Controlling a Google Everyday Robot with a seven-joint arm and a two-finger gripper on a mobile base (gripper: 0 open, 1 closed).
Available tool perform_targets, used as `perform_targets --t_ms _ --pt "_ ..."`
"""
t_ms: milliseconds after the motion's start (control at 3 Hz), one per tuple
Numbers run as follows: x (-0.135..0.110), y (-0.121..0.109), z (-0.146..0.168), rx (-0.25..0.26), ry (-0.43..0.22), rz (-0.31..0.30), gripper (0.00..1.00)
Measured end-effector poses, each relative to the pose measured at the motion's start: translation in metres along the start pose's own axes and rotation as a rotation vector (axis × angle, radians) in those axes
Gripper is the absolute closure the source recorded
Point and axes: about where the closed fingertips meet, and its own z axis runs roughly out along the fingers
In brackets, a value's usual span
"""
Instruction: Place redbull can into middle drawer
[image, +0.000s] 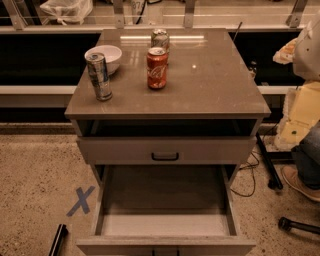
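The redbull can (99, 76), tall, slim, silver and blue, stands upright on the left front of the brown cabinet top (215, 85). The middle drawer (165, 224) is pulled far out below, with a pale bare floor and grey side walls. My gripper is in view. It shows at the right edge, far from the can.
A red cola can (157, 68) stands mid-top, with a shorter silver can (160, 39) behind it and a white bowl (106, 56) behind the redbull can. The upper drawer front has a black loop handle (165, 156). A person's leg and shoe (302, 172) and cables are at the right. Blue tape X (81, 201) marks the floor.
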Motion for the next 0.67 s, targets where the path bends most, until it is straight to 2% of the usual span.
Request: perform_targets --t_ms 333,667 --pt "0.000 0.000 0.000 0.000 0.000 0.000 0.00" --pt "-0.020 -0.026 0.011 0.003 -0.029 -0.033 0.00"
